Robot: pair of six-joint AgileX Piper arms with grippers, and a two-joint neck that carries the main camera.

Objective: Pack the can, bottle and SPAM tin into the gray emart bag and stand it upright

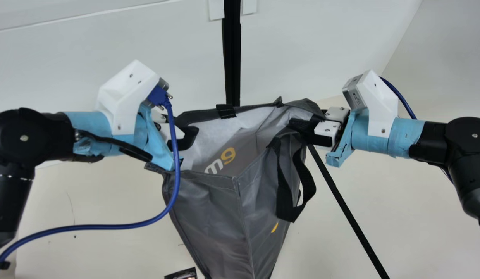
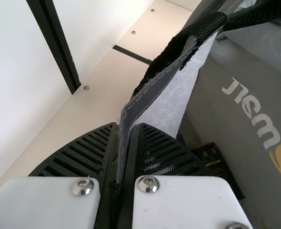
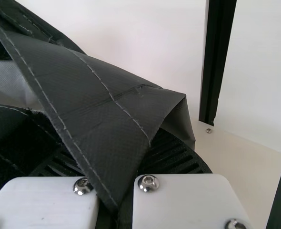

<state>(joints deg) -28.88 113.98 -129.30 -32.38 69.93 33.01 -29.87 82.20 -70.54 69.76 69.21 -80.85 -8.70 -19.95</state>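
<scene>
Gray fabric bag [image 1: 209,209]: mouth open
Left black ribbed tool [image 1: 186,136]: pinching rim, mouth's nine o'clock
Right black ribbed tool [image 1: 308,126]: pinching rim, three o'clock

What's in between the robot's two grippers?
The gray bag, with its mouth open, as the main view shows. The left gripper pinches one side of its rim, the right gripper the other.

From the neck, the main view looks down at the gray emart bag [image 1: 209,217], farthest off. Close in at opposite sides of it, the left wrist view slants into the lettered inside [image 1: 240,162] both share; the right faces its folded rim [image 3: 102,105].
</scene>
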